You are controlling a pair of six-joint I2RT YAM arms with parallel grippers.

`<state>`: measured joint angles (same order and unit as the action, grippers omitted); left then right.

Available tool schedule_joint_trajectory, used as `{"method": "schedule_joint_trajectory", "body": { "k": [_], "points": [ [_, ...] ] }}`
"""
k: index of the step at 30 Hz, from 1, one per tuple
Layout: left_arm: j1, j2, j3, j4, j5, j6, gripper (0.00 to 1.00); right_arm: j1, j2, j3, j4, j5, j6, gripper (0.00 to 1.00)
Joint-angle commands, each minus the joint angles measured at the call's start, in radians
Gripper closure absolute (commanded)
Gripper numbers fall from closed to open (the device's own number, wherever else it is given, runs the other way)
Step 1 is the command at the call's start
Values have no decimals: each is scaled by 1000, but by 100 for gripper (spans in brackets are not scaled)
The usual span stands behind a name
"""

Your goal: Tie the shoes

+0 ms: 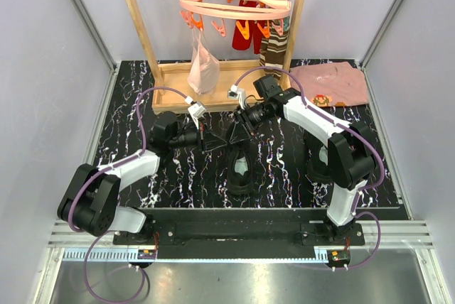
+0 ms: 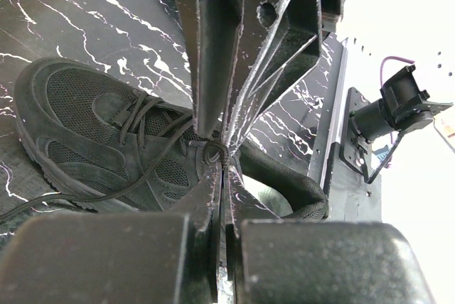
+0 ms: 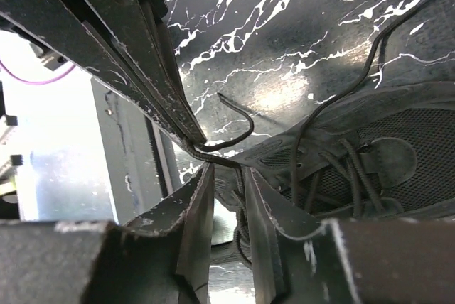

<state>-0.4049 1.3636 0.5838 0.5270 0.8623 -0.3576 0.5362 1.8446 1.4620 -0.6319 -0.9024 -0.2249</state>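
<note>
One black shoe (image 1: pixel 239 169) lies at the table's middle, with its pale insole showing. It also shows in the left wrist view (image 2: pixel 106 133) and the right wrist view (image 3: pixel 384 155). The second shoe (image 1: pixel 317 166) is mostly hidden behind the right arm. My left gripper (image 1: pixel 215 140) is shut on a thin black lace (image 2: pixel 213 153) just above the shoe's tongue, its tips (image 2: pixel 223 165) pressed together. My right gripper (image 1: pixel 234 133) meets it tip to tip. In its own view the right gripper (image 3: pixel 227 176) has its jaws a little apart, with a lace strand (image 3: pixel 242 133) hanging by the gap.
A wooden rack (image 1: pixel 213 77) stands at the back with a pink clip hanger (image 1: pixel 234 2), a white cloth (image 1: pixel 202 62) and a striped sock (image 1: pixel 272 48). A pink folded shirt (image 1: pixel 330 84) lies at the back right. The table's metal front rail (image 1: pixel 242 236) is close below.
</note>
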Motion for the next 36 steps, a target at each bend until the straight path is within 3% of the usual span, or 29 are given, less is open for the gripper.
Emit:
{"method": "schedule_joint_trajectory", "body": {
  "k": [1,5,8,19,27,31,36],
  "points": [
    [-5,3,47,64,44,3,100,8,-50,-2,21,17,-96,66],
    [-5,6,48,62,52,3,100,8,-48,1,23,-24,-137,54],
    [-5,11,53,57,58,3,100,8,-54,0,23,-64,-186,53],
    [-5,19,57,44,60,3,100,10,-50,3,20,-107,-257,69],
    [-3,42,65,51,47,-17,100,15,-70,-6,15,-127,-283,73],
    [-5,52,71,59,49,-30,100,16,-77,-9,9,-128,-297,66],
    [-5,54,73,61,47,-35,100,16,-76,-15,3,-125,-320,76]
  ]
}}
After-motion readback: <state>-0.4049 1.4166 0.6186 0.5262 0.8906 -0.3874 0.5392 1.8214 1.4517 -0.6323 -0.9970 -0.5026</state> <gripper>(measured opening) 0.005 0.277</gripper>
